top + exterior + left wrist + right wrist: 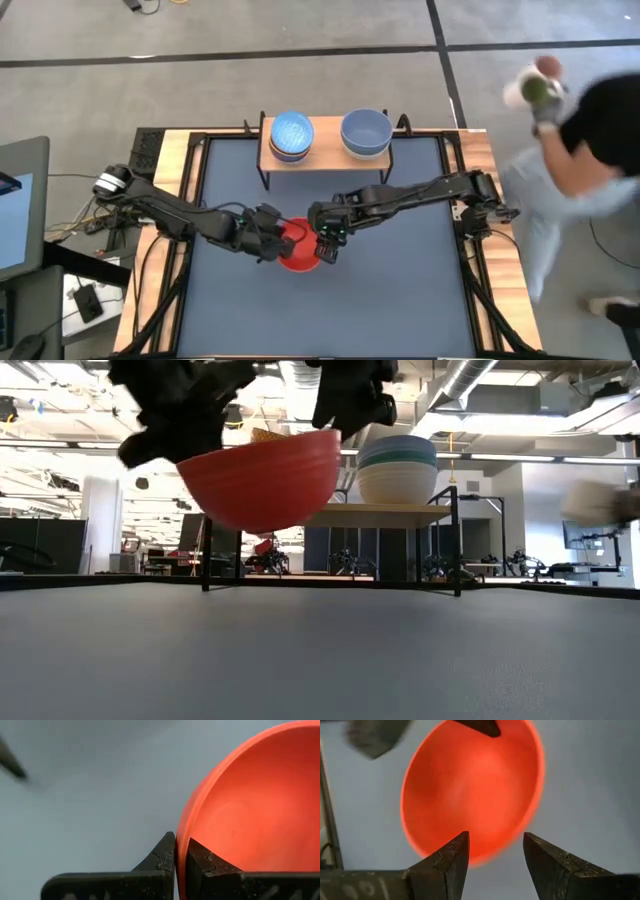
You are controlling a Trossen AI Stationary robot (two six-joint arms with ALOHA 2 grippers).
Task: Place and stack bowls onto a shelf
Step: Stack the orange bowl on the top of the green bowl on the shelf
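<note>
A red bowl [298, 250] hangs above the dark table top, between my two grippers. My left gripper [272, 242] is shut on the bowl's left rim. My right gripper [495, 851] is open and stands over the bowl's right rim [335, 432]. On the light-wood shelf [325, 158] at the far side sit a light blue patterned bowl [292, 134], on top of another bowl, and a grey-blue bowl [366, 132]. In the low view, a stack of bowls [397, 468] shows on the shelf [400, 512]. My left gripper [179, 840] pinches the red bowl's rim [183, 822] with one finger inside the bowl and one outside. It comes from the table's left. The bowl [262, 478] is lifted clear of the table and tilted, with the held side lower. My right gripper: I cannot tell whether its fingers touch the rim.
A person [590, 140] stands past the table's right edge with a hand holding bowls [538, 88] raised near the far right corner. The table's wood edge [182, 170] frames the dark top. A monitor [20, 205] stands off the table's left.
</note>
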